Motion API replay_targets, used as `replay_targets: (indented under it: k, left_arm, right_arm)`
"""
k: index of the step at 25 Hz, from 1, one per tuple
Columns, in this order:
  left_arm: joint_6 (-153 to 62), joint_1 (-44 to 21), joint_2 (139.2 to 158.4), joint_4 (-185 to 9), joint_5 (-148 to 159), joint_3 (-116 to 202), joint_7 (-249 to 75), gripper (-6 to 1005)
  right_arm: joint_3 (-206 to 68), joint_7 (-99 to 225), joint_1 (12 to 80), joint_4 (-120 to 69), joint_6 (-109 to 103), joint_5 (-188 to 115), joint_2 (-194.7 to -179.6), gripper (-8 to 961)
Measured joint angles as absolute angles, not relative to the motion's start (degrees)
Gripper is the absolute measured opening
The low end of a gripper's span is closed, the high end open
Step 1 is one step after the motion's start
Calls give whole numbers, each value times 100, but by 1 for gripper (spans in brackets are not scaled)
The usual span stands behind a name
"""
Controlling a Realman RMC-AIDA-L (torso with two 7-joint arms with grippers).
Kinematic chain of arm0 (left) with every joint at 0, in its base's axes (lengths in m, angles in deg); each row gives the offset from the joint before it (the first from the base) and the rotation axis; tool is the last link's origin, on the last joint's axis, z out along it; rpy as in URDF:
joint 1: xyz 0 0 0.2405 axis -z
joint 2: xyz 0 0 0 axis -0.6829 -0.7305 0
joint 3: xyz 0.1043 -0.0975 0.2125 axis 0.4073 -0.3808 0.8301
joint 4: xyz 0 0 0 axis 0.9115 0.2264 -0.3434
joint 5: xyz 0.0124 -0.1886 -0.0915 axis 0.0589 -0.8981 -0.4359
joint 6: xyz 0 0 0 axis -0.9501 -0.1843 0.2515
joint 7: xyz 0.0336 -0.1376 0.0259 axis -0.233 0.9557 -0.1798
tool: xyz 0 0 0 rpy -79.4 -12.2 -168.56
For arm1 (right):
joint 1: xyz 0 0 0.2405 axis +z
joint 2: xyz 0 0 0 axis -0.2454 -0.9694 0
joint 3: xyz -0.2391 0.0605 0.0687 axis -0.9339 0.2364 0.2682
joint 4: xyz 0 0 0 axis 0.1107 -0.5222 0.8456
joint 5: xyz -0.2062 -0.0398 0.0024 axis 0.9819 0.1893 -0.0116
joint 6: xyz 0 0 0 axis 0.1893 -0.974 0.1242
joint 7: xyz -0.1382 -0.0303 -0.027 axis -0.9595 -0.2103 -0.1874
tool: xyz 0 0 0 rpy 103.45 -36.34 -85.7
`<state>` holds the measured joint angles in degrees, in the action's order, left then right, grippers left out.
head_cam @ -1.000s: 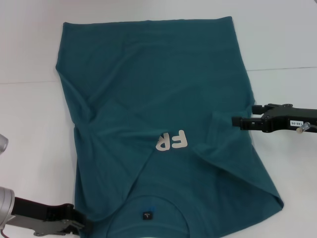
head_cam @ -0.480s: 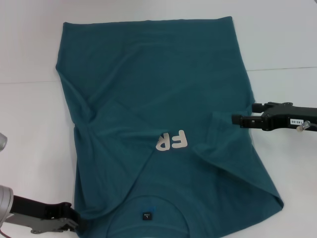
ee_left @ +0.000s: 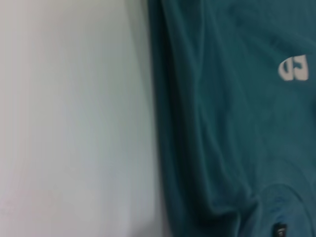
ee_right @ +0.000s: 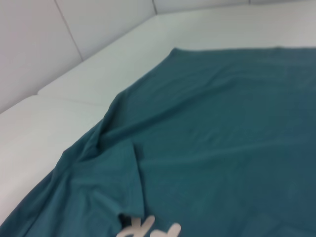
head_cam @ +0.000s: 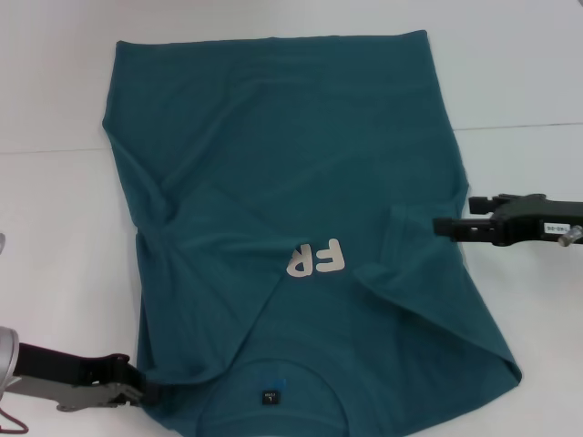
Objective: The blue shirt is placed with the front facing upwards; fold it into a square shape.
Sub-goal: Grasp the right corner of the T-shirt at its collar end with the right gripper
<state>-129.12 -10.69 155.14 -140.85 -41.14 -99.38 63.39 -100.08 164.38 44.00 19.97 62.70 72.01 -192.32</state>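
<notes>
Head view: the shirt (head_cam: pixel 301 246) lies flat on the white table (head_cam: pixel 55 228), collar nearest the robot, both sleeves already folded in over the chest so only "FR" (head_cam: pixel 316 260) shows — a narrower panel, likely ready for the lengthwise fold. The left gripper (head_cam: pixel 137 393) sits at the shirt's near left edge; it pinches the cloth. The right gripper (head_cam: pixel 453 226) hovers over the right edge, fingers seemingly parted and holding nothing.

Left wrist view: the shirt's edge against bare table, neck label (ee_left: pixel 280 230) in one corner.

Right wrist view: the folded sleeve (ee_right: pixel 118 173) — its crease lies over the body.
</notes>
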Motion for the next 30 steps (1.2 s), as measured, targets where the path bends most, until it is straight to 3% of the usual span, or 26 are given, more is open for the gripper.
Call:
replay_targets:
  k: [17, 30]
  left_arm:
    - [-13039, -1162, 15513, -14110, -4490, -9951, 6232, 79]
    - [-13028, -1206, 15527, -14108, -4505, -9954, 6106, 79]
  right_arm:
    - [-9433, 19095, 4460, 2613, 8237, 8403, -18729, 924]
    - [-9451, 19423, 4467, 2243, 8424, 9016, -18704, 924]
